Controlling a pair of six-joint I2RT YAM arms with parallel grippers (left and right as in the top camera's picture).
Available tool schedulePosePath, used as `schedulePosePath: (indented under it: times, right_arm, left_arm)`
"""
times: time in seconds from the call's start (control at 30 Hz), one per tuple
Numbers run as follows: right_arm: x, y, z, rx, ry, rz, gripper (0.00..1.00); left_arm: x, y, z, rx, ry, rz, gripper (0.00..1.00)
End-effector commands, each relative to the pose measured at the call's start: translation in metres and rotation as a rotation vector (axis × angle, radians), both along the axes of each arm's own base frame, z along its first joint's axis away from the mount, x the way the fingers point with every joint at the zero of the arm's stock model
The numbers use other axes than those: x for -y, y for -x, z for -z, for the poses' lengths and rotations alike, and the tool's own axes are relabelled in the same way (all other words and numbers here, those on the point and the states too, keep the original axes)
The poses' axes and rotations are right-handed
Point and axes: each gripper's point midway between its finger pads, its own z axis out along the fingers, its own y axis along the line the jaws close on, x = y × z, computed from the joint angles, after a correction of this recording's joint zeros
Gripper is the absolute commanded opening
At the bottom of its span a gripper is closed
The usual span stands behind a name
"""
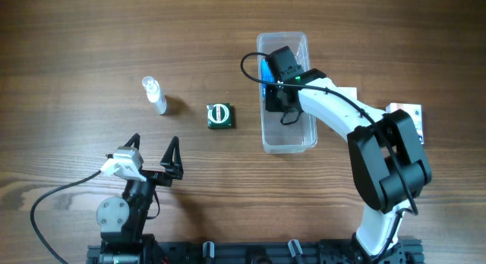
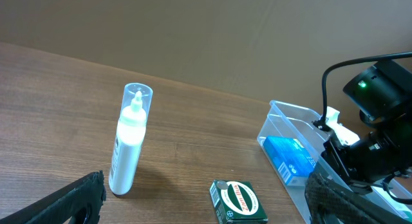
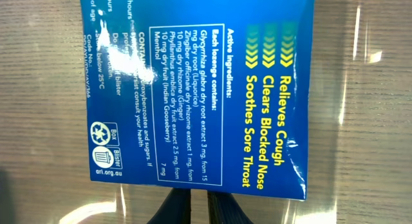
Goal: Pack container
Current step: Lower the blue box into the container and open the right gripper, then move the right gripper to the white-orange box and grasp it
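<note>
Overhead, 1 container point(image 1: 289, 143), 1 bottle point(image 1: 155, 95)

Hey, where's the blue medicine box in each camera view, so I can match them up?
Overhead: the blue box lies inside the clear container, upper right of centre, mostly hidden under the right arm.
Left wrist: lower right, inside the container.
Right wrist: fills most of the picture, printed side facing the camera.
Shared landmark: the container's clear plastic around the box.
</note>
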Motion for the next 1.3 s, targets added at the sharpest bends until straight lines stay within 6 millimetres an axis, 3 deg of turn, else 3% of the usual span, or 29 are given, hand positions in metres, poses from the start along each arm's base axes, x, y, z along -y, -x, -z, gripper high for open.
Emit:
schedulePosePath:
  times: [0.0,0.2,0.27,0.3,0.33,0.43,0.53,0.63,0.7,0.87,0.93,1.0,1.27]
  right_arm:
    - [0.001,-0.008,-0.005,0.017,0.023,0.007,0.11]
    - [-0.004,-0.02,-0.07,0.111,-0.001,-0.031,0.15]
    - [-0.003,-0.019,-0.109,0.161,-0.023,-0.031,0.18]
    - [0.001,-0.014,-0.142,0.194,-0.024,-0.054,0.25]
    - [0.018,-0.007,-0.173,0.233,0.015,-0.036,0.35]
    - [0.074,0.008,-0.216,0.308,0.143,0.075,0.53]
    - [0.125,0.025,-0.24,0.314,0.187,0.126,0.72]
    - [0.167,0.034,-0.236,0.252,0.22,0.209,0.88]
    - [0.204,0.047,-0.218,0.148,0.289,0.201,0.99]
    - [0.252,0.059,-0.187,0.002,0.31,0.133,0.99]
    - [0.267,0.06,-0.18,-0.019,0.312,0.158,1.0]
    - [0.275,0.048,-0.169,0.005,0.247,0.181,1.0]
    - [0.304,0.051,-0.097,-0.182,0.138,0.195,1.0]
  left_arm:
    - [0.0,0.0,0.001,0.002,-0.011,0.004,1.0]
    - [0.0,0.0,0.001,0.002,-0.011,0.004,1.0]
    - [0.0,0.0,0.001,0.002,-0.011,0.004,1.0]
    - [0.0,0.0,0.001,0.002,-0.011,0.004,1.0]
    - [0.0,0.0,0.001,0.002,-0.011,0.004,1.0]
    - [0.0,0.0,0.001,0.002,-0.011,0.004,1.0]
    - [0.0,0.0,0.001,0.002,-0.011,0.004,1.0]
    - [0.0,0.0,0.001,0.002,-0.011,0.004,1.0]
    - [0.0,0.0,0.001,0.002,-0.011,0.004,1.0]
    - [0.0,0.0,0.001,0.002,-0.011,0.004,1.0]
    - [0.0,0.0,0.001,0.002,-0.011,0.004,1.0]
    - [0.0,0.0,0.001,0.002,-0.011,0.004,1.0]
    - [0.0,0.0,0.001,0.002,-0.011,0.004,1.0]
